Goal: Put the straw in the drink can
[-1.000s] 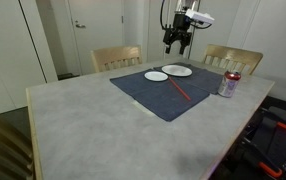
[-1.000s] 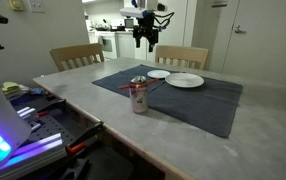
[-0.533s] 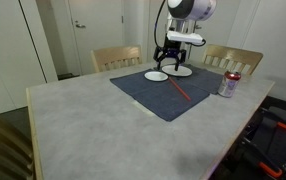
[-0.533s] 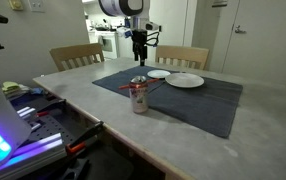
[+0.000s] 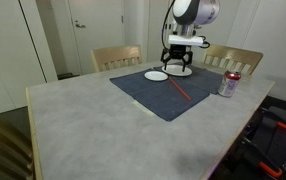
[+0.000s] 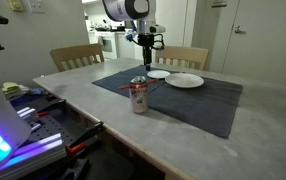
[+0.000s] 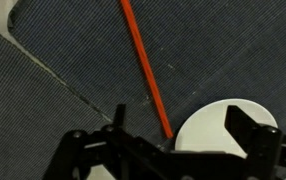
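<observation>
White doors and two light wooden chairs [image 5: 116, 58] stand behind the big grey worktop [image 5: 73, 120]. On the worktop lies a dark blue cloth mat [image 5: 148, 92]. The thin red drinking straw [image 5: 180, 89] lies flat on the mat. In the wrist view one end of it is just beside one of the two round white plates [image 5: 157, 76]. The small silver and red drink can [image 5: 228, 84] stands upright by the mat's edge, well apart from the straw. The robot's black end effector [image 5: 179, 62] hangs over the plates with its fingers spread wide and nothing in them. The straw is thin and lies flat, so the fingers might slide over it or push it away. They might also bump the plate next to it. A hard squeeze could squash the straw. The hole in the can is likely small, so the straw could miss it and tip the can over. The red marks on the can are too small to read, and no other words show.
</observation>
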`<act>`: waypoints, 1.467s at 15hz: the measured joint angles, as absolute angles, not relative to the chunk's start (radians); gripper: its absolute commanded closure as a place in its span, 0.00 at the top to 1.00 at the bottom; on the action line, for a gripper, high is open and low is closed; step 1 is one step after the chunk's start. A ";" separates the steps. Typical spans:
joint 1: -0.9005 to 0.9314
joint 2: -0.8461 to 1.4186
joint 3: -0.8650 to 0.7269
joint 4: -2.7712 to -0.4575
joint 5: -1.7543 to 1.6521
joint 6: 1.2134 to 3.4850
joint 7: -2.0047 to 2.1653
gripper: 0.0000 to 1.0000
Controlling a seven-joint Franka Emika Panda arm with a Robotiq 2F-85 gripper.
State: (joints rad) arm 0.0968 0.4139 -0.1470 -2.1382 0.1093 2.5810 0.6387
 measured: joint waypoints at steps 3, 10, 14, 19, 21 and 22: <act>0.084 0.444 -0.143 -2.134 0.111 2.566 0.622 1.00; 0.071 0.529 -0.120 -2.080 0.110 2.556 0.452 1.00; 0.056 0.549 -0.116 -2.048 0.104 2.555 0.323 1.00; 0.020 0.556 -0.079 -2.032 0.108 2.555 0.239 1.00; 0.021 0.556 -0.079 -2.032 0.105 2.556 0.243 1.00; 0.023 0.556 -0.082 -2.032 0.101 2.556 0.250 1.00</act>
